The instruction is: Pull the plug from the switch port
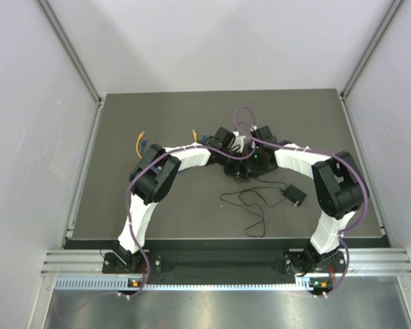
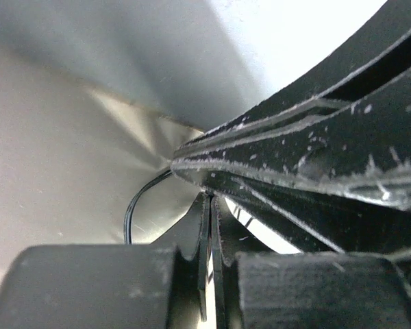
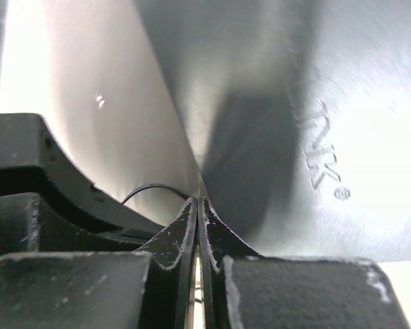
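Observation:
The flat matte-black switch box fills the right wrist view (image 3: 342,137), very close, with raised letters on its face. In the top view it lies mostly hidden under both grippers at mid-table (image 1: 238,173). Its port and the plug are hidden. My left gripper (image 1: 227,147) (image 2: 211,199) and right gripper (image 1: 255,149) (image 3: 197,202) meet over the box, tips against it. The jaws of both are pressed together with nothing visible between them. The right gripper's black body (image 2: 329,157) crosses the left wrist view. A thin black wire (image 3: 151,188) curls just beyond the tips.
A small black cube adapter (image 1: 293,195) with a thin looping black wire (image 1: 250,205) lies in front of the right arm. Loose cable ends with orange and blue plugs (image 1: 140,144) (image 1: 195,135) lie left of centre. Grey walls enclose the dark mat (image 1: 157,110).

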You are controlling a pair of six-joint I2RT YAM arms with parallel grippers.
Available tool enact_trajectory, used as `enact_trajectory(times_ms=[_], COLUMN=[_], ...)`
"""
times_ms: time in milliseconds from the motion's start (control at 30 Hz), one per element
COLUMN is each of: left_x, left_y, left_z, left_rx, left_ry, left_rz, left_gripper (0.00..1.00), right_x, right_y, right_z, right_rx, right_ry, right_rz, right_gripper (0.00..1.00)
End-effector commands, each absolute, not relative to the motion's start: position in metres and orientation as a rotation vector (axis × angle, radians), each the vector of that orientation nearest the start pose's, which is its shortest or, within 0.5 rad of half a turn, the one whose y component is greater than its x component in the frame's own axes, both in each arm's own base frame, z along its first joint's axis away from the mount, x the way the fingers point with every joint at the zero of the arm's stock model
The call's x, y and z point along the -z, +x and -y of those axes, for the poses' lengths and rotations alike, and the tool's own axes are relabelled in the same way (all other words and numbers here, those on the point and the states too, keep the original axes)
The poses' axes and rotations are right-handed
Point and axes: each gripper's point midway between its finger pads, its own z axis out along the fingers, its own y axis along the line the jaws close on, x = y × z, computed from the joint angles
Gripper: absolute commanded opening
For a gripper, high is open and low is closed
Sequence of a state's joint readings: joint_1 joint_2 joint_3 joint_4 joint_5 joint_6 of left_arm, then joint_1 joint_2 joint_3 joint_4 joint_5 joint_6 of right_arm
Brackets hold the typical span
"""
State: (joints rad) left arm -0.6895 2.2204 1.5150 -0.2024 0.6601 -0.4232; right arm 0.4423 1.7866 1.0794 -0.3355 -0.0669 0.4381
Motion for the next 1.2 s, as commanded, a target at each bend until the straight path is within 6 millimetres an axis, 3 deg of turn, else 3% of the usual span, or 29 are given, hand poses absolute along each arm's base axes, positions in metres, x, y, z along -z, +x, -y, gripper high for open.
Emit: enact_trajectory(times_ms=[0,300,433,467,567,667,700,767,800,933,1000,1133,1167], left_x=[-0.020,0.002,-0.005,-0.012,-0.023,-0.032,-0.033,-0.035,-0.037,-0.056,-0.066,-0.078,-0.080], left_y=[0.284,0.282,0.283,0.287,0.288,0.291,0.292,0.294,0.294,0.302,0.304,0.314,0.315], left_z=[0.391,0.360,0.365,0.368,0.372,0.371,0.371,0.371,0.371,0.377,0.381,0.388,0.390], left_rx=[1.227,1.198,1.287,1.304,1.341,1.301,1.294,1.283,1.284,1.303,1.311,1.316,1.330], left_ry=[0.700,0.662,0.705,0.720,0.756,0.781,0.788,0.804,0.809,0.831,0.847,0.878,0.887], left_rz=[-2.672,-2.701,-2.672,-2.645,-2.601,-2.574,-2.567,-2.557,-2.553,-2.488,-2.449,-2.359,-2.337], left_gripper=[0.00,0.00,0.00,0.00,0.00,0.19,0.30,0.41,0.46,0.50,0.50,0.20,0.20], right_x=[-0.024,-0.026,-0.022,-0.030,-0.045,-0.067,-0.078,-0.094,-0.104,-0.124,-0.124,-0.122,-0.121], right_y=[0.370,0.374,0.364,0.362,0.355,0.354,0.356,0.357,0.358,0.349,0.344,0.331,0.329], right_z=[-0.127,-0.121,-0.148,-0.162,-0.172,-0.163,-0.162,-0.161,-0.159,-0.145,-0.127,-0.104,-0.099], right_rx=[0.061,0.113,-0.073,-0.186,-0.273,-0.250,-0.257,-0.279,-0.278,-0.252,-0.230,-0.300,-0.305], right_ry=[0.047,-0.058,-0.095,-0.099,-0.046,0.026,0.036,0.051,0.054,0.076,0.132,0.220,0.225], right_rz=[-2.561,-2.540,-2.596,-2.586,-2.600,-2.619,-2.621,-2.607,-2.609,-2.644,-2.668,-2.680,-2.682], right_gripper=[0.00,0.00,0.00,0.00,0.00,0.05,0.10,0.17,0.26,0.46,0.55,0.57,0.57])
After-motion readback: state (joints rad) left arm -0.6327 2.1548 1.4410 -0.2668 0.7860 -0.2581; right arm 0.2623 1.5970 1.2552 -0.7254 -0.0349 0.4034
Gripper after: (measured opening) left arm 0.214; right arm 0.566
